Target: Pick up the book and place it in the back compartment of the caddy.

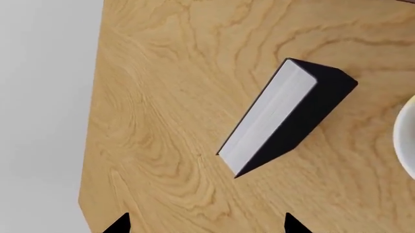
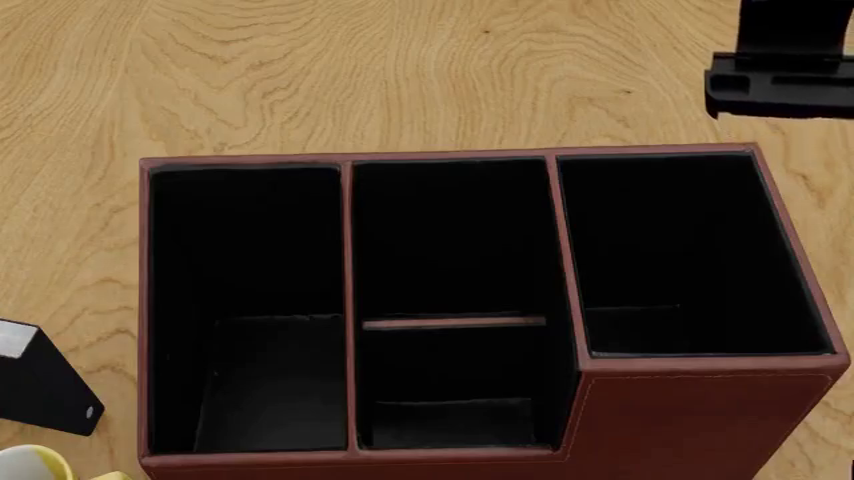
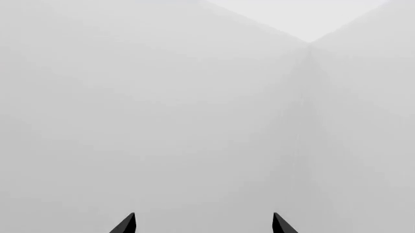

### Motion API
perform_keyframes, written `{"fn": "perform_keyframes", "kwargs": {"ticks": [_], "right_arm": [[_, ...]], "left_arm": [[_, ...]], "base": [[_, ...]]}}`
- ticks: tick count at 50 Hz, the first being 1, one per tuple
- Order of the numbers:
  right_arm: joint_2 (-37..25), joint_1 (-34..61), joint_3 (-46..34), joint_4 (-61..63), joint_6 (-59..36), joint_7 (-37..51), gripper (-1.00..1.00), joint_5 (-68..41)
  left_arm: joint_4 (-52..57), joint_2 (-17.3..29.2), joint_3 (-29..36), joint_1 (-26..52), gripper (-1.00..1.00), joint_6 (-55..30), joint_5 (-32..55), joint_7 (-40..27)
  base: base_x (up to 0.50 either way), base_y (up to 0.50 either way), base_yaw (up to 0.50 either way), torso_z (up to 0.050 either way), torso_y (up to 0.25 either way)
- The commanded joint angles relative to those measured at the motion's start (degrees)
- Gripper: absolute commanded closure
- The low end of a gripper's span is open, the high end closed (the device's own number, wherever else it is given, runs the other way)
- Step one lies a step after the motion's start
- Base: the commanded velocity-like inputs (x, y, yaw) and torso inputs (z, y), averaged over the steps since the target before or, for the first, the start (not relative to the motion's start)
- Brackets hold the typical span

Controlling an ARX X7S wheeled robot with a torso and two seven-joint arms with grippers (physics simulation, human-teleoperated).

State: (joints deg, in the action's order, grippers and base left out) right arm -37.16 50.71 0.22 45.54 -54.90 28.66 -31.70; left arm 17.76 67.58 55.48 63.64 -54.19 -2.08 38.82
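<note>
1. The book, black-covered with white-grey page edges, lies on the wooden table at the centre-right of the left wrist view, set diagonally. In the head view only its corner shows at the lower-left edge, cut off by the frame, with a tiny white dot near that corner.
2. The book lies outside the caddy, just beside its left wall; whether they touch cannot be told.
3. The caddy, red-brown with black lining, fills the middle of the head view. The back compartment is taken as the cell in the middle column above the thin divider bar; nothing shows inside it.
4. A white-and-yellow mug is cut off at the bottom-left corner of the head view, near the book; in the left wrist view only a white rim shows at the right edge.
5. The left gripper hovers above the table, clear of the book, its two dark tips apart.
6. The right gripper has its tips apart, facing plain grey background. A dark arm part shows at the upper right of the head view.
7. No writing or label is legible anywhere.
</note>
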Motion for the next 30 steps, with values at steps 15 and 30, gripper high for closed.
{"fn": "perform_keyframes", "kwargs": {"ticks": [15, 30], "right_arm": [[0.2, 1.8, -3.1, -1.9, 0.7, 0.2, -1.0, 1.5], [0.0, 2.7, -3.2, -1.5, 0.1, 0.5, -1.0, 1.1]], "left_arm": [[-12.7, -6.2, 4.0, 1.9, -1.0, 7.5, -4.1, 0.9], [-18.8, -9.4, 6.6, 2.2, -1.0, 10.8, -6.1, 1.3]], "base": [[0.0, 0.0, 0.0, 0.0, 0.0], [0.0, 0.0, 0.0, 0.0, 0.0]]}}
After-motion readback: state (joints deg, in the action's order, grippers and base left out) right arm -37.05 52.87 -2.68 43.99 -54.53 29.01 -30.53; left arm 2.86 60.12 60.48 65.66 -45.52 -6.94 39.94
